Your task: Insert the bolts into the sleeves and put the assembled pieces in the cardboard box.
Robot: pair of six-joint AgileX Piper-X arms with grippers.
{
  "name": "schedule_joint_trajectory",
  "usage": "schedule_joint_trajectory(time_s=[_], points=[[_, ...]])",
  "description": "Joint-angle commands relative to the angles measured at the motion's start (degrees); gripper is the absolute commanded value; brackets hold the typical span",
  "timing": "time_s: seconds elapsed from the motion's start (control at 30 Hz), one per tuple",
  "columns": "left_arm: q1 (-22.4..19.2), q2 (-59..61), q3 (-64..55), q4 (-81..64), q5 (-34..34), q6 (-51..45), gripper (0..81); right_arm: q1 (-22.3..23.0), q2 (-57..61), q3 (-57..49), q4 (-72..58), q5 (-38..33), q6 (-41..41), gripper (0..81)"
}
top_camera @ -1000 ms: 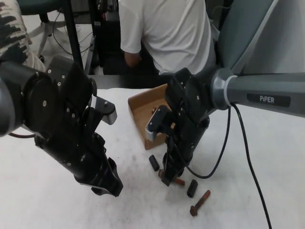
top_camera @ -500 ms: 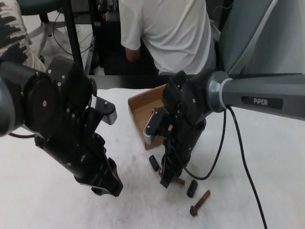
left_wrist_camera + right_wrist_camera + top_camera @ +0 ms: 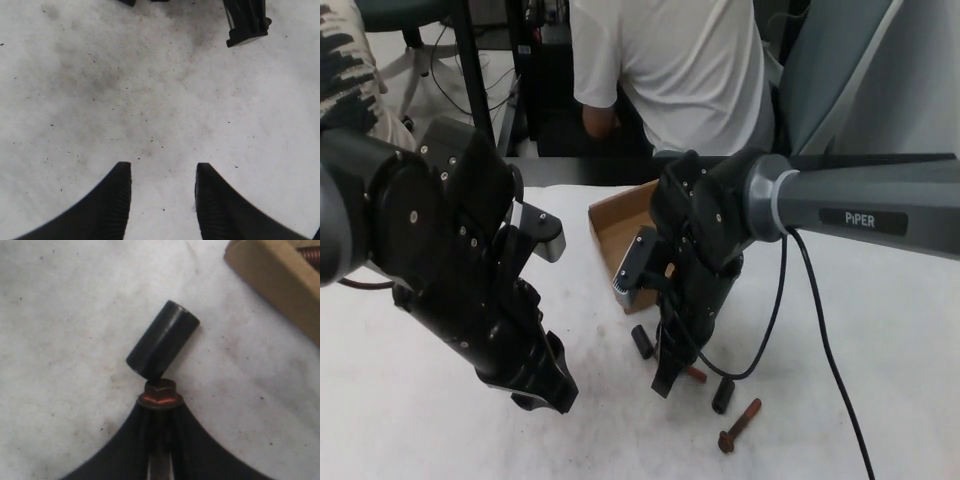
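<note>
Down low near the middle of the bench (image 3: 420,440) with the right gripper (image 3: 665,378), clamped tight on a rusty bolt (image 3: 160,393) by the shank, hex head poking out just past the fingertips. Right in front of that head, a black sleeve (image 3: 162,340), lying flat and skewed off the bolt's line, near end up against the head; touching or a hair apart, too close to call. From the high view, that sleeve at about eleven o'clock from the gripper tip. Farther out toward twelve, the cardboard box (image 3: 610,230), partly hidden behind the right wrist, with a reddish threaded piece (image 3: 311,250) lying inside at the edge of the right wrist view. Around three o'clock from the tip and a touch lower, a second sleeve (image 3: 723,394). Just past it at four o'clock, a loose bolt (image 3: 740,425), flat on the white top, near that sleeve but clear of it. Over at nine o'clock, the left gripper (image 3: 162,167), hanging low above bare, smudged bench, ribbed fingers (image 3: 112,205) spread apart with nothing between them.
</note>
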Motion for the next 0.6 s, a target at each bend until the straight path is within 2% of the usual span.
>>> schedule_joint_trajectory(time_s=[0.0,0.1,0.33,0.57], points=[[-0.17,-0.19,-0.45,0.30,-0.03,0.49,38.9,0.36,-0.23,0.11,1.55,-1.99,-0.44,0.8],[-0.17,-0.19,-0.45,0.55,-0.03,0.49,38.9,0.36,-3.58,0.11,-0.07,-4.54,0.46,0.8],[-0.17,-0.19,-0.45,1.39,0.17,0.49,38.9,0.36,-13.89,0.11,-3.90,-5.35,2.13,0.8],[-0.17,-0.19,-0.45,1.60,3.59,-1.60,38.9,0.36,-19.22,0.11,-3.62,-4.79,2.13,0.8]])
